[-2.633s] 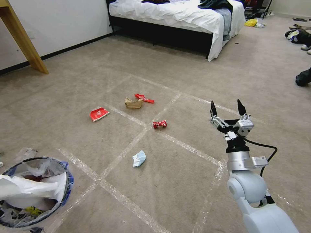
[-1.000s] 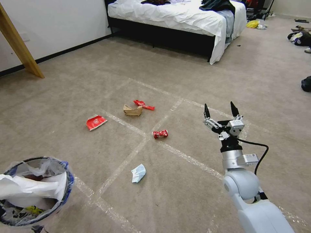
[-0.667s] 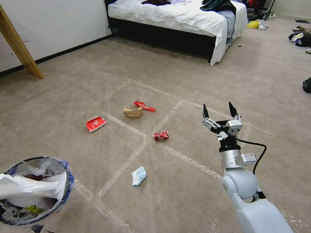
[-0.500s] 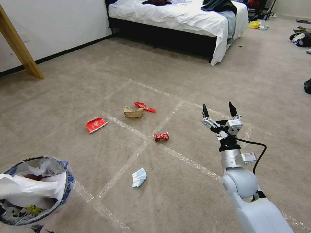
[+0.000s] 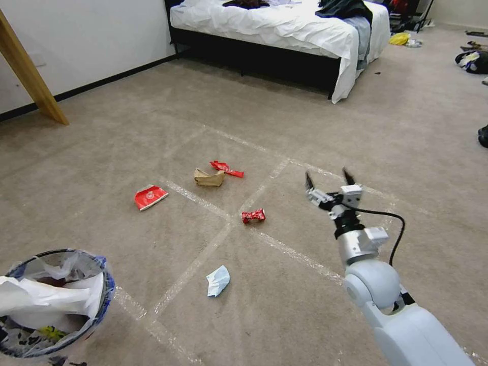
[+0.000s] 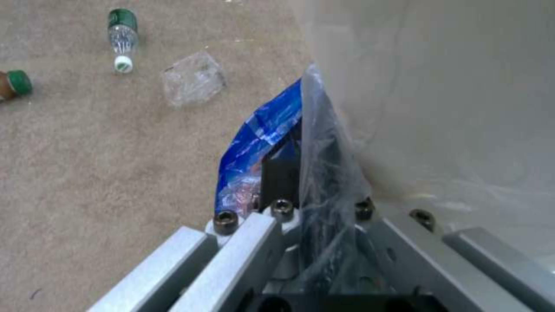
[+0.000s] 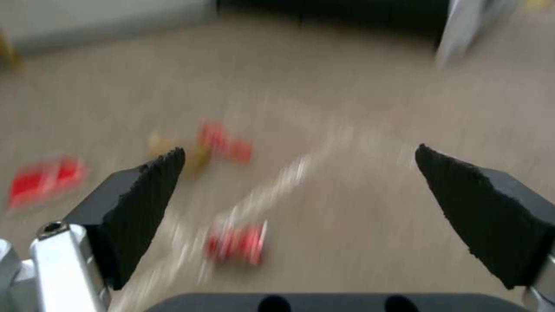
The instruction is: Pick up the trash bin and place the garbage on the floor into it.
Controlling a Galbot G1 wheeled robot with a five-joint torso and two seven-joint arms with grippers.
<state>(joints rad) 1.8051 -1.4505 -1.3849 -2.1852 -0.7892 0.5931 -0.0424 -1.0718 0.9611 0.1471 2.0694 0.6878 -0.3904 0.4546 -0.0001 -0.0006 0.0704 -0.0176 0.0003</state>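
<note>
The trash bin [image 5: 105,287], round with a black rim and a crinkled clear liner, hangs at the lower left holding white paper. My left gripper [image 6: 301,173] is shut on its rim and liner. My right gripper [image 5: 328,175] is open above the carpet, just right of the crushed red can [image 5: 252,215]. The can [image 7: 237,245] lies below the spread right gripper [image 7: 299,149]. More garbage on the floor: a blue mask [image 5: 217,280], a flat red wrapper [image 5: 150,196], brown paper [image 5: 208,177] and a red wrapper [image 5: 226,169]. Two bottles, one green-capped and one white-capped, lie beside the bin.
A bed [image 5: 284,25] with white sheets stands at the back. A slanted wooden leg [image 5: 30,76] is against the left wall. Dark clothes and bags [image 5: 473,58] lie far right. Clear tape lines [image 5: 198,262] cross the carpet. A clear plastic scrap [image 6: 194,78] lies near the bottles.
My right arm has swung left and lower, closer to the crushed can, its gripper still open. The camera shifted slightly. The bin stays held at the lower left.
</note>
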